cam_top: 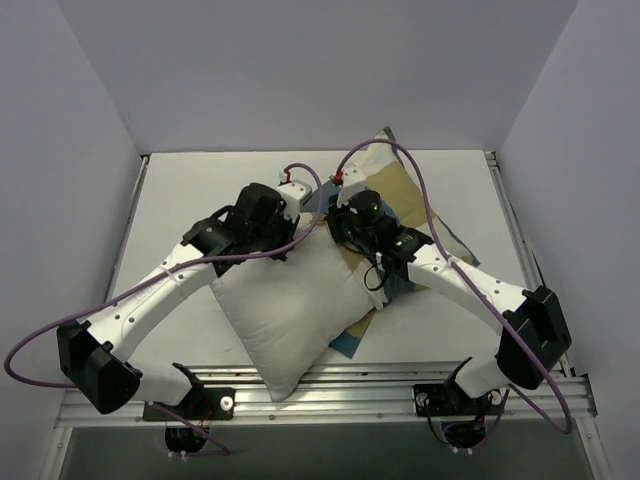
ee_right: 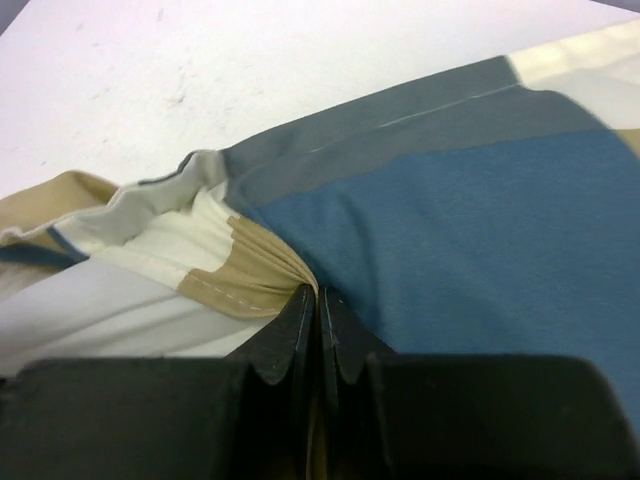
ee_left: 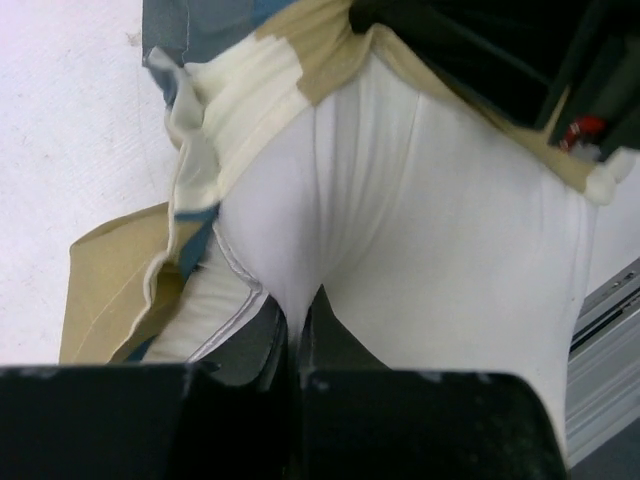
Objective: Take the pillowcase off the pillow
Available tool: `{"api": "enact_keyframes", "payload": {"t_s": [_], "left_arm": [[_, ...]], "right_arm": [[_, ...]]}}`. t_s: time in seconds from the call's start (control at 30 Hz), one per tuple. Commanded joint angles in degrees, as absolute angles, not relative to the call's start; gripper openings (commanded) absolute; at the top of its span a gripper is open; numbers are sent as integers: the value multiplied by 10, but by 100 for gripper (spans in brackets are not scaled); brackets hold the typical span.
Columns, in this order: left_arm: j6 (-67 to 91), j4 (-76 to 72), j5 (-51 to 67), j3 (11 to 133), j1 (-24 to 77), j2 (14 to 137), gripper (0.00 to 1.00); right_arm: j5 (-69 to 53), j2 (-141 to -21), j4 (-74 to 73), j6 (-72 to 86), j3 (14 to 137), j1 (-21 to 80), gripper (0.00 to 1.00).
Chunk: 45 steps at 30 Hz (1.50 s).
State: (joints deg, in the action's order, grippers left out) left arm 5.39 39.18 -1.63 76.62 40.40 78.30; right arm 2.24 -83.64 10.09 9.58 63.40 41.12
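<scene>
1. The pillow (cam_top: 288, 312) lies diagonally across the near middle of the table (cam_top: 175, 195). Its far end is hidden under both wrists.
2. The pillowcase (cam_top: 400, 195) — blue, tan and cream — is bunched at that far end and trails toward the back right. A corner of it peeks out from beneath the pillow.
3. The left gripper (ee_left: 298, 312) is clenched on a pinch of white pillow fabric, its tips sunk in the fold.
4. The right gripper (ee_right: 318, 300) is clamped on a gathered tan fold of the pillowcase — its tips barely show.
</scene>
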Motion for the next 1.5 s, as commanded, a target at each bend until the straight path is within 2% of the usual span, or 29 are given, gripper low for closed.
{"api": "enact_keyframes", "payload": {"t_s": [0.0, 0.17, 0.37, 0.6, 0.7, 0.8, 0.87, 0.93, 0.97, 1.03, 1.07, 1.1, 1.13, 1.17, 1.2, 1.23, 1.33, 1.47], "left_arm": [[64, 379, -7, 787, 407, 715, 2], [76, 418, -15, 786, 407, 660, 2], [110, 482, -32, 780, 405, 596, 2], [130, 555, -113, 779, 403, 513, 2], [133, 583, -157, 784, 396, 510, 2], [129, 565, -157, 771, 387, 535, 2], [120, 513, -126, 754, 387, 565, 2], [111, 475, -113, 737, 386, 605, 2], [96, 440, -106, 736, 387, 617, 11], [81, 412, -107, 746, 387, 657, 25], [67, 395, -107, 757, 387, 669, 34], [62, 389, -98, 769, 388, 679, 50], [61, 385, -88, 799, 389, 699, 57], [57, 383, -78, 814, 392, 706, 64], [56, 381, -66, 826, 396, 716, 77], [56, 374, -64, 837, 412, 720, 83], [41, 367, -88, 865, 449, 733, 97], [2, 342, -133, 860, 547, 760, 94]], "right_arm": [[165, -844, 61, 95, 649, 365, 0], [245, -832, 14, 151, 673, 246, 0], [238, -843, -48, 213, 703, 108, 0], [200, -859, -81, 254, 719, -15, 0], [172, -864, -83, 255, 732, -19, 0], [44, -856, -36, 223, 721, -4, 0], [-38, -851, -25, 204, 719, 46, 0], [-65, -844, -21, 199, 716, 96, 0], [-88, -839, -18, 198, 713, 110, 1], [-103, -823, -11, 204, 697, 131, 17], [-110, -816, -8, 205, 691, 145, 23], [-119, -809, -9, 206, 686, 151, 28], [-119, -793, -12, 206, 679, 156, 38], [-120, -784, -21, 204, 676, 163, 42], [-121, -774, -26, 202, 671, 164, 49], [-119, -752, -32, 198, 659, 166, 53], [-95, -702, -53, 193, 637, 170, 63], [-76, -645, -80, 190, 593, 171, 74]]}}
